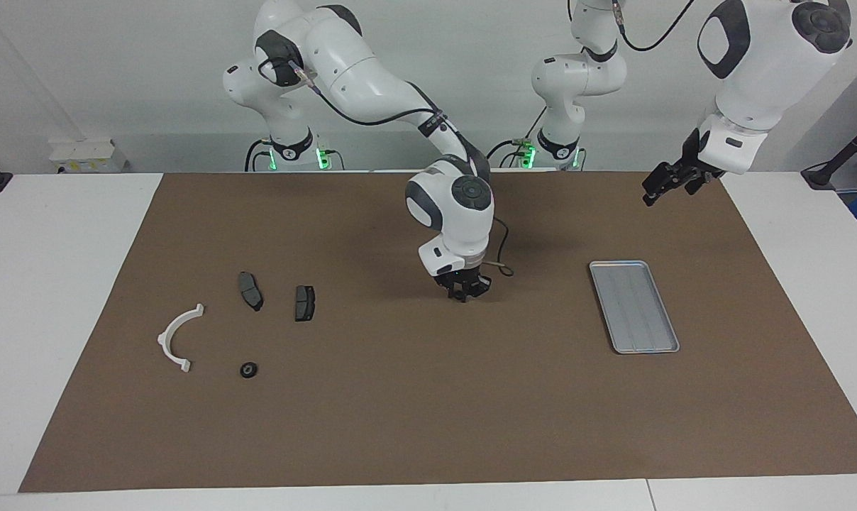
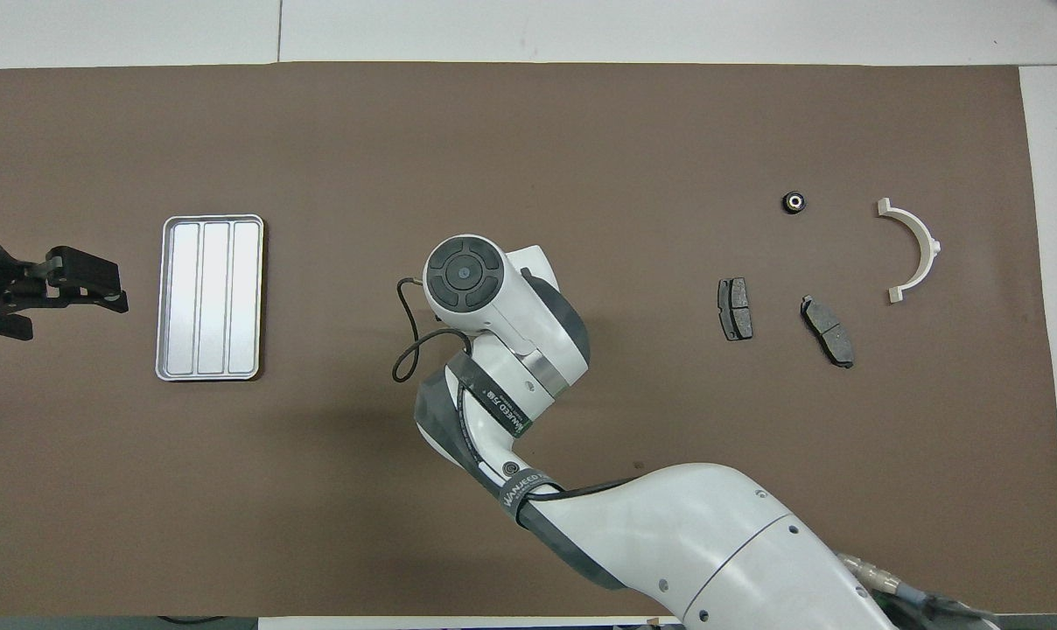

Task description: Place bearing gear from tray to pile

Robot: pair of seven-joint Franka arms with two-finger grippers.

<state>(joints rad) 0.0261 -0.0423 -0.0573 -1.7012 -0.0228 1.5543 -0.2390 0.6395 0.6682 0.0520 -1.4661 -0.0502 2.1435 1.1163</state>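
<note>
The bearing gear [image 1: 248,370], a small black ring, lies on the brown mat beside the white arc [image 1: 177,337] and farther from the robots than the two dark brake pads [image 1: 250,290] [image 1: 304,303]. It also shows in the overhead view [image 2: 794,203]. The silver tray [image 1: 634,305] lies toward the left arm's end and shows only its ribbed floor. My right gripper [image 1: 462,289] hangs just above the mat's middle, between tray and pile, holding nothing I can see. My left gripper [image 1: 673,186] waits open in the air beside the tray.
The brown mat [image 1: 428,411] covers most of the white table. In the overhead view the right arm's wrist [image 2: 493,324] hides its own gripper. A thin cable loop [image 1: 501,266] hangs by that wrist.
</note>
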